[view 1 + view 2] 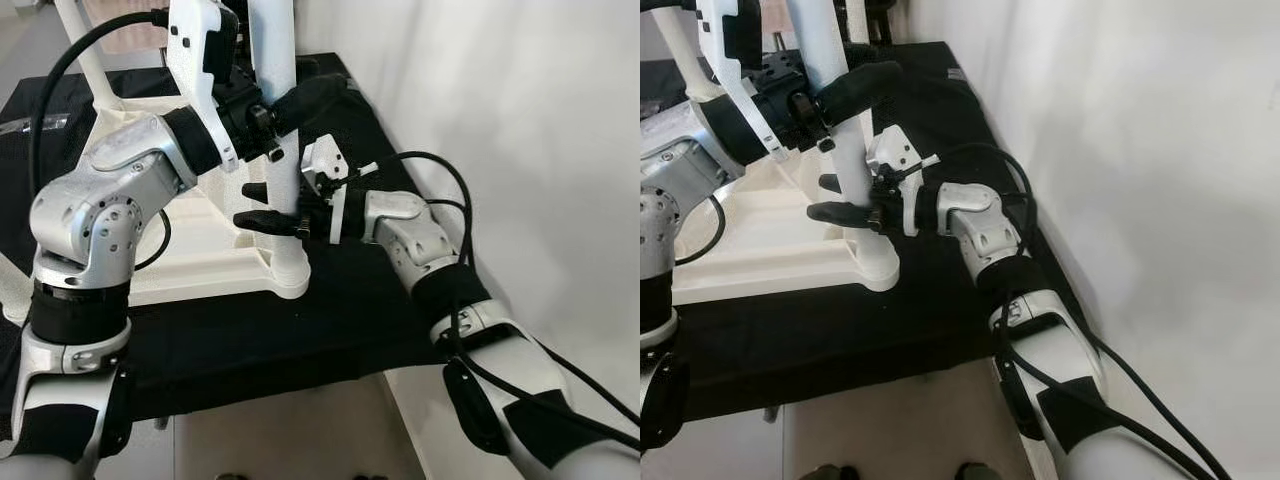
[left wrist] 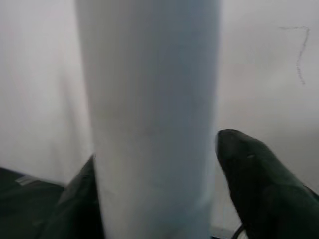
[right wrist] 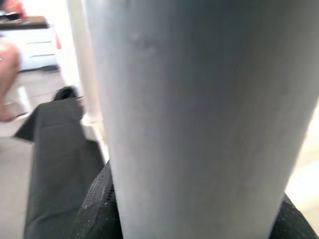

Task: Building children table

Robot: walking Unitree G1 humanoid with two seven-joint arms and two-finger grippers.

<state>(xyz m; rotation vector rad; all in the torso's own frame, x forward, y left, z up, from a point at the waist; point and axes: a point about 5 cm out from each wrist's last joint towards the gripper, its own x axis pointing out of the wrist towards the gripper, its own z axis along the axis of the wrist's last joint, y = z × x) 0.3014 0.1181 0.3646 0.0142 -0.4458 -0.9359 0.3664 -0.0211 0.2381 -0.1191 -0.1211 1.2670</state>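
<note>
The right gripper (image 1: 268, 206) clamped the white table leg (image 1: 281, 150) low down, near the upturned tabletop (image 1: 200, 262); the left gripper (image 1: 290, 108) clasped it higher. Right wrist view showed black cloth (image 3: 55, 159) over pale floor; a white cabinet (image 1: 520, 120) stood behind.

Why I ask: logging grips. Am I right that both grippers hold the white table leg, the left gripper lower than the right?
Not quite. In the left eye view the left gripper holds the white table leg higher, above the right gripper; both do grip it.
</note>
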